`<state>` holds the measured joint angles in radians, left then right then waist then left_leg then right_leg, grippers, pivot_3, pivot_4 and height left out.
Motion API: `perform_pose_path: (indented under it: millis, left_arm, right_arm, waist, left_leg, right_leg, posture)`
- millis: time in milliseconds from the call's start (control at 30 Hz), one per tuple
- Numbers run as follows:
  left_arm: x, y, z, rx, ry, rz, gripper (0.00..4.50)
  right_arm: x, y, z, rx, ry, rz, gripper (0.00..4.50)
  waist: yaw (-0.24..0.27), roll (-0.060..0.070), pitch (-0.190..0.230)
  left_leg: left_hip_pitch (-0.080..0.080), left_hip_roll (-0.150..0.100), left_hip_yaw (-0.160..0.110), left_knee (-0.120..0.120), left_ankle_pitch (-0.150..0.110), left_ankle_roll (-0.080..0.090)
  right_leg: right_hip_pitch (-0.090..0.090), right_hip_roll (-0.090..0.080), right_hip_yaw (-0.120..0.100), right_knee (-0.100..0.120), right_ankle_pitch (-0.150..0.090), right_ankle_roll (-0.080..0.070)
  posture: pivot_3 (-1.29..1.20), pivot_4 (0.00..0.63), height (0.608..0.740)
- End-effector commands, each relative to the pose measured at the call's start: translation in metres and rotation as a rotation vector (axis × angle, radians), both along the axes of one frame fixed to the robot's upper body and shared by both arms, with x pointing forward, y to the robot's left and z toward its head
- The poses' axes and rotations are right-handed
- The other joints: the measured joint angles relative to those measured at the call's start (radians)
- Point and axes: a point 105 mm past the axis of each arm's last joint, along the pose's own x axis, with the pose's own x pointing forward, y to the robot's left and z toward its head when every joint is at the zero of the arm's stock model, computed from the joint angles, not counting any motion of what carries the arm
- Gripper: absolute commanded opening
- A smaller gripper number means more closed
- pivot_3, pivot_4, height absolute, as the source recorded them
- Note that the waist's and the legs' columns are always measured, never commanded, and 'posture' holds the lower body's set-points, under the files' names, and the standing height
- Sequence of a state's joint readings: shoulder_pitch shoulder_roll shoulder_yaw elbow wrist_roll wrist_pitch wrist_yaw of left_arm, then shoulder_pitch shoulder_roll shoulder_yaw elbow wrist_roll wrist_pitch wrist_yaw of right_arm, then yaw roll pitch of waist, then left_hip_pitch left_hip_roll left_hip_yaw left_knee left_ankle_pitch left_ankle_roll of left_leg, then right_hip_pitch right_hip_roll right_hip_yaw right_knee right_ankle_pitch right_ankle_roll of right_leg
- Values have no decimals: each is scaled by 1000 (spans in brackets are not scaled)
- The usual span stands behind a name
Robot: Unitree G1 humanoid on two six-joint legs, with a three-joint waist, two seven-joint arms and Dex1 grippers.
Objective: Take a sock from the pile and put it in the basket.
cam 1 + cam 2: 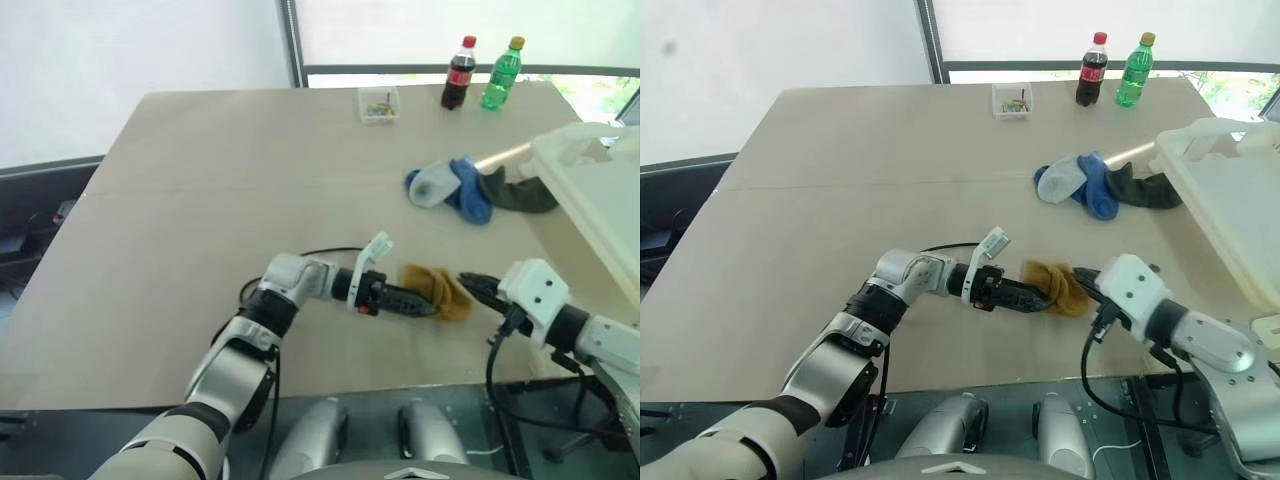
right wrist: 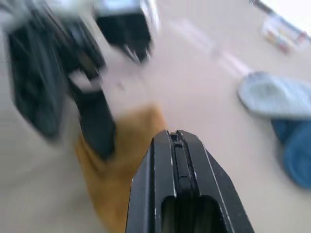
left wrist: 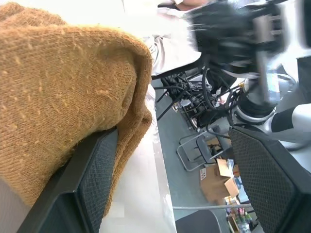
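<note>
Arms: silver-grey shells with black joints. Left tool: black fingers, white bracket, red mark. Right tool: white housing, black cables.

Head pair: high, looking forward and down across the counter, far edge and two bottles at upper right of frame. The right eye sits slightly offset, so everything falls a little further left in its frame. Both take in the whole counter, both arms, the pile, and the basket at right edge.

Left wrist: very close, looking along its jaws, mustard sock in the upper left.

Right wrist: close, low over the counter; shares the sock and pile with the head pair.
</note>
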<state>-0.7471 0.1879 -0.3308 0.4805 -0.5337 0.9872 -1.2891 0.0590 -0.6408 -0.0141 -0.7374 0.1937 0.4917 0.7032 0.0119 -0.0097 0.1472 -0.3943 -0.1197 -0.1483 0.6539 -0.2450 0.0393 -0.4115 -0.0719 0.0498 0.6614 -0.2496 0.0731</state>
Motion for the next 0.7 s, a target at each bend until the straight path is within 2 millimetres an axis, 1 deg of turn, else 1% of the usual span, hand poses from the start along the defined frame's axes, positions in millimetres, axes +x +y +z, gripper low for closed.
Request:
perform_pose_path:
  millis: [33,67,100,133,200,267,333,433,567,600,667,700]
  left_arm:
    - [-1,2,-1,4,-27,25,3846]
    - [-1,3,0,-3,-43,31,3846]
    - [-1,4,2,-15,-70,34,3846]
    - [-2,5,3,-24,-88,37,3846]
    - [-2,9,5,-39,-161,52,3846]
    - [-3,16,8,-60,-237,71,3846]
    - [-5,25,10,-75,-354,84,3846]
    - [-10,38,11,-92,-489,128,3846]
    - [-14,46,18,-131,-618,175,3846]
    - [-14,49,19,-129,-666,184,3846]
    - [-14,57,28,-156,-732,202,3846]
    - [-14,60,32,-168,-749,208,3846]
  right_arm:
    - [11,12,-16,-3,19,20,65]
    - [18,12,-22,10,27,1,65]
    - [24,9,-31,0,48,-13,65]
    - [27,7,-39,-9,61,-20,65]
    - [35,-7,-58,-69,78,-64,65]
    - [38,-17,-67,-69,89,-101,65]
    - [34,-21,-67,-31,96,-106,65]
    - [29,-17,-65,56,122,-101,65]
    - [29,-17,-78,60,154,-101,65]
    - [30,-16,-78,61,146,-102,65]
    - [31,-13,-67,100,128,-95,65]
    - [28,-10,-58,139,137,-76,65]
  waist:
    - [4,0,0]
    - [3,-1,0]
    - [2,-1,0]
    - [2,-1,0]
    - [2,-1,0]
    - [2,-1,0]
    - [2,0,0]
    - [2,0,-1]
    - [4,0,-1]
    - [3,0,-1]
    - [2,0,-1]
    - [1,0,-1]
  left_leg:
    - [0,0,0,0,0,0]
    - [-1,0,0,0,0,0]
    - [-1,0,0,0,0,0]
    - [-1,0,0,0,0,0]
    - [0,0,1,0,0,0]
    - [0,0,1,0,0,0]
    - [0,0,1,-1,0,0]
    - [1,1,1,-1,0,0]
    - [1,0,1,-1,0,0]
    - [1,0,1,-1,0,0]
    - [2,0,1,-1,0,0]
    - [2,0,1,-1,0,0]
  right_leg:
    - [0,0,0,0,0,0]
    - [0,0,-1,0,0,0]
    - [0,0,-1,0,0,0]
    - [0,0,0,0,0,0]
    - [0,0,1,0,0,0]
    - [-1,0,1,0,0,0]
    - [-1,0,1,0,0,0]
    - [0,0,2,0,0,-1]
    - [0,0,2,-1,0,-1]
    - [0,0,1,-1,0,-1]
    - [0,0,2,-1,0,-1]
    - [0,0,2,0,0,-1]
  posture:
    - [0,150,740]
    - [0,150,740]
    - [0,150,740]
    - [0,150,740]
    - [0,150,740]
    - [0,150,740]
    - [0,150,740]
    - [0,150,740]
    - [0,150,740]
    - [0,150,740]
    - [0,150,740]
    - [0,150,740]
